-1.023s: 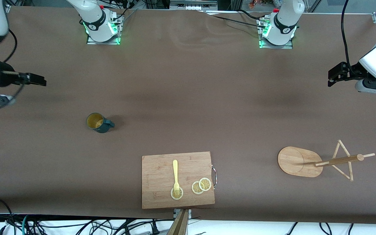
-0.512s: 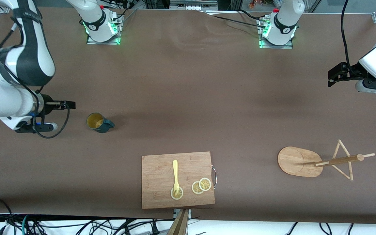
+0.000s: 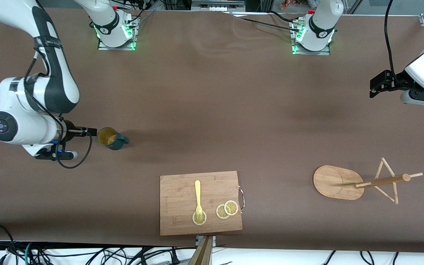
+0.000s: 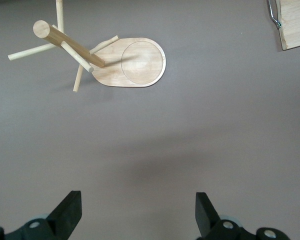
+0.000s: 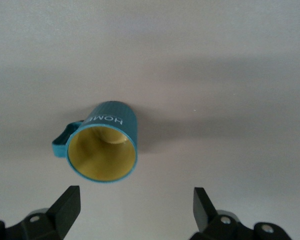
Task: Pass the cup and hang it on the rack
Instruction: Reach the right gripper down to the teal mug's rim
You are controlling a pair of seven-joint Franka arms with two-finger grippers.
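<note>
At the left middle of the front view, the right gripper (image 3: 91, 131) hovers, pointing down, just beside the cup (image 3: 111, 138), which stands upright on the table with its handle turned away from the fingers, toward the table's middle. This arm is clearly the nearer one. At the right edge, the left gripper (image 3: 377, 85) waits, well apart from the rack (image 3: 339, 182) at lower right. A cutting board (image 3: 182, 217) lies at bottom centre.

The left wrist view shows that hand's fingers spread wide at the bottom edge, the rack (image 4: 135, 64) at upper left, its pegs foreshortened.

The right wrist view shows the cup (image 5: 104, 146) left of centre, its mouth facing the camera, with the fingers spread wide at the bottom corners, their bases cut off. I judge a straight advance should put the cup between the fingers.
</note>
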